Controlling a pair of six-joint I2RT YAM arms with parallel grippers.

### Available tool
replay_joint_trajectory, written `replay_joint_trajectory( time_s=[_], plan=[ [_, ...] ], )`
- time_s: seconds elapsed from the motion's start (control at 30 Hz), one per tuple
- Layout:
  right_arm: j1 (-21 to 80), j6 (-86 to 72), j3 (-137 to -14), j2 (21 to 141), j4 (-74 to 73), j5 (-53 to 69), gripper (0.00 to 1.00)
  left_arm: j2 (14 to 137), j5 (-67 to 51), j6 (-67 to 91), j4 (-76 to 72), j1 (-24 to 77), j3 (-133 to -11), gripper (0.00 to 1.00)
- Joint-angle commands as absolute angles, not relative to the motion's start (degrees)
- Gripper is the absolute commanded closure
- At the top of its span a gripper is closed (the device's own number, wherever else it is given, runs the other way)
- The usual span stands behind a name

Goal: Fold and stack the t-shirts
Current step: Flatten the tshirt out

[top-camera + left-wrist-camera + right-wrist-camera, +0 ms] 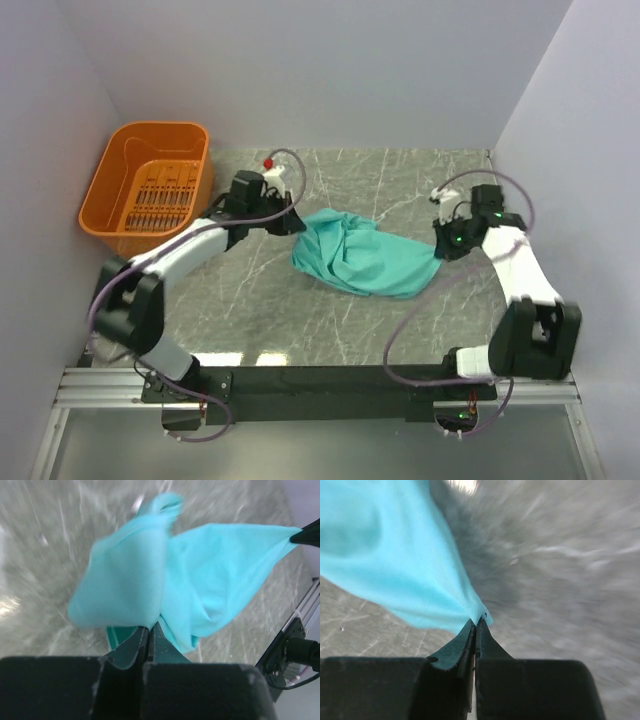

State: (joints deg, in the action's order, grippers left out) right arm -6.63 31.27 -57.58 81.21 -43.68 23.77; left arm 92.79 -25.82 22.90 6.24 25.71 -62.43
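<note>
Asking: Where is the t-shirt (365, 258) seen, and by what is it held?

Answering: It is seen strung between the two arms over the middle of the marble table (400, 180). Its far-left end is pinched by the left gripper (290, 222) and its near-right end by the right gripper (440, 250). In each wrist view the fingers are pressed together with teal cloth clamped between their tips.

Asking: How is its long axis laid?

Answering: It is run across the table from left to right, slanting slightly toward the arms' bases on the right side. The cloth is bunched and creased along that line, and its middle sags low. Whether the sagging part is touching the table cannot be told, since both wrist views are blurred.

Asking: Which arm is judged nearer?

Answering: Neither. One end is already held by each arm, so the cloth lies straight ahead of both pairs of fingertips, each facing the other along the shirt. It is judged that no fold has been made yet. The coming move is expected to depend on the two ends being drawn apart along this same axis, so the shirt can be spread flat. The orange basket (150, 190) is set well apart at the far left.
</note>
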Motion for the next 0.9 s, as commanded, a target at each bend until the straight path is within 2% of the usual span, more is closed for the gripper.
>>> replay_joint_trajectory(
  time_s=[0.0,0.17,0.5,0.73,0.87],
  plan=[
    [-8.43,33.84,-62.75,68.49,-45.79,23.47,1.00,79.67,-22.68,18.29,6.06,25.93,-62.14,1.00],
    [-11.68,35.42,-70.56,57.94,-48.16,23.38,1.00,69.62,-19.17,15.56,8.35,25.49,-60.47,1.00],
    [-16.52,29.45,-83.40,48.08,-42.02,22.16,1.00,53.37,-8.89,13.71,11.07,24.70,-63.63,1.00],
    [-16.70,21.03,-88.15,45.70,-36.30,17.68,1.00,49.22,-0.18,13.09,14.05,24.17,-68.90,1.00],
    [-16.79,17.67,-87.63,44.74,-33.40,16.35,1.00,48.87,-0.26,14.15,14.33,23.91,-69.96,1.00]
  ],
)
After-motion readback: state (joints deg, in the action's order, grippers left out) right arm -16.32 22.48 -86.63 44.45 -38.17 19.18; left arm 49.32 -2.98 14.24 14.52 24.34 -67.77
